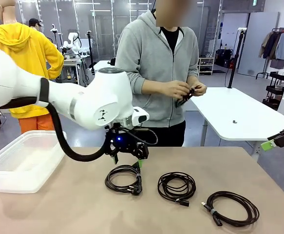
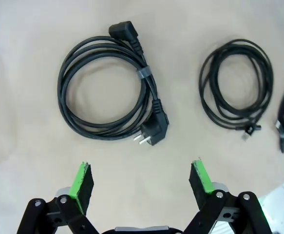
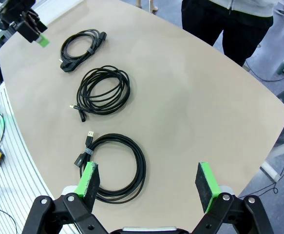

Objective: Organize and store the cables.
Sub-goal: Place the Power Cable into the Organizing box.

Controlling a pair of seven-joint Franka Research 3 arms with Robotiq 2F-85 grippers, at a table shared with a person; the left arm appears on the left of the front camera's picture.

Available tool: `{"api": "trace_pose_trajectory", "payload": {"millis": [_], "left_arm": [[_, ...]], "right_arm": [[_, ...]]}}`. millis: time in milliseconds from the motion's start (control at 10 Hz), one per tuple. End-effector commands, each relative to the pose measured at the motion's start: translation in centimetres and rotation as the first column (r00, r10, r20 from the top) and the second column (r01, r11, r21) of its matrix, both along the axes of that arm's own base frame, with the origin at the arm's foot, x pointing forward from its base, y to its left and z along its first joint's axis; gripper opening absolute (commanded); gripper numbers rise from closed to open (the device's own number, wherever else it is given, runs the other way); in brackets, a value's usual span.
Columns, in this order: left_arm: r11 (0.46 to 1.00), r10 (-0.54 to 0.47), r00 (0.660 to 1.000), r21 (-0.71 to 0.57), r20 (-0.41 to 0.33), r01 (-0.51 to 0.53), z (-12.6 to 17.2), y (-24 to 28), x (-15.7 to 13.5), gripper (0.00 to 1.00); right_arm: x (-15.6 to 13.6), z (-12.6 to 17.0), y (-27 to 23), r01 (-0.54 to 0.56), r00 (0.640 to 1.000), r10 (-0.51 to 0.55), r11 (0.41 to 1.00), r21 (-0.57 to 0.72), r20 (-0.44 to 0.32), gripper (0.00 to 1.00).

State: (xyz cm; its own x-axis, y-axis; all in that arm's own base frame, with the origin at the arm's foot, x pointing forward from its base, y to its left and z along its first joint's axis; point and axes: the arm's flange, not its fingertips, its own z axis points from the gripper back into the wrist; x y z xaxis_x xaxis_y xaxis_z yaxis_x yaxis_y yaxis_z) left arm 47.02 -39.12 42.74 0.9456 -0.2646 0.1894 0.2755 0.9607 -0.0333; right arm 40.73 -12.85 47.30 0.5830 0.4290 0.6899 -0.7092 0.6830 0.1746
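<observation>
the tan counter [image 1: 73,209] has bare room all round the cables, and a clear bin [image 1: 20,183] sits at its left edge. three coils lie flat in a row: the power cord coil [image 2: 146,92] is straight ahead of the left pincer [image 2: 142,178], plugs toward the middle coil [image 1: 183,201]; the third coil [image 3: 139,168] is near the right pincer [image 3: 149,180]. both pincers gape wide, holding nothing. the left arm looks nearer the bin, so the power cord seems its pick

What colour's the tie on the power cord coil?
Grey tie; left wrist view shows it best.
</observation>
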Motion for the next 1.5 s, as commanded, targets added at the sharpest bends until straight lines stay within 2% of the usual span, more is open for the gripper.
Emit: {"api": "trace_pose_trajectory", "payload": {"millis": [0, 300, 500, 700, 1000, 1400], "left_arm": [[0.999, 0.04, 0.997, 0.01, -0.066, -0.039, -0.7, -2.6, 1.3, 1.0], [0.994, 0.113, 0.993, -0.007, -0.043, -0.113, -3.0, -3.3, 3.4, 1.0], [0.989, 0.142, 0.987, -0.028, -0.077, -0.144, -4.8, -3.6, 5.7, 1.0], [0.984, 0.176, 0.979, -0.005, -0.103, -0.178, -6.1, -3.8, 6.8, 1.0], [0.969, 0.242, 0.964, -0.014, -0.11, -0.245, -8.3, -3.5, 7.7, 1.0], [0.962, 0.27, 0.954, 0.011, -0.132, -0.271, -11.3, -3.6, 8.2, 1.0]], "right_arm": [[-0.1, 0.0, 0.0, -0.006, 1.0, 0.006, 1.0, 0.006, 0.006, 1.0], [-0.1, 0.0, 0.0, -0.006, 1.0, 0.006, 1.0, 0.006, 0.006, 1.0], [-0.1, 0.0, 0.0, -0.006, 1.0, 0.006, 1.0, 0.006, 0.006, 1.0], [-0.1, 0.0, 0.0, -0.006, 1.0, 0.006, 1.0, 0.006, 0.006, 1.0], [-0.1, 0.0, 0.0, -0.006, 1.0, 0.006, 1.0, 0.006, 0.006, 1.0], [-0.1, 0.0, 0.0, -0.006, 1.0, 0.006, 1.0, 0.006, 0.006, 1.0]]}}
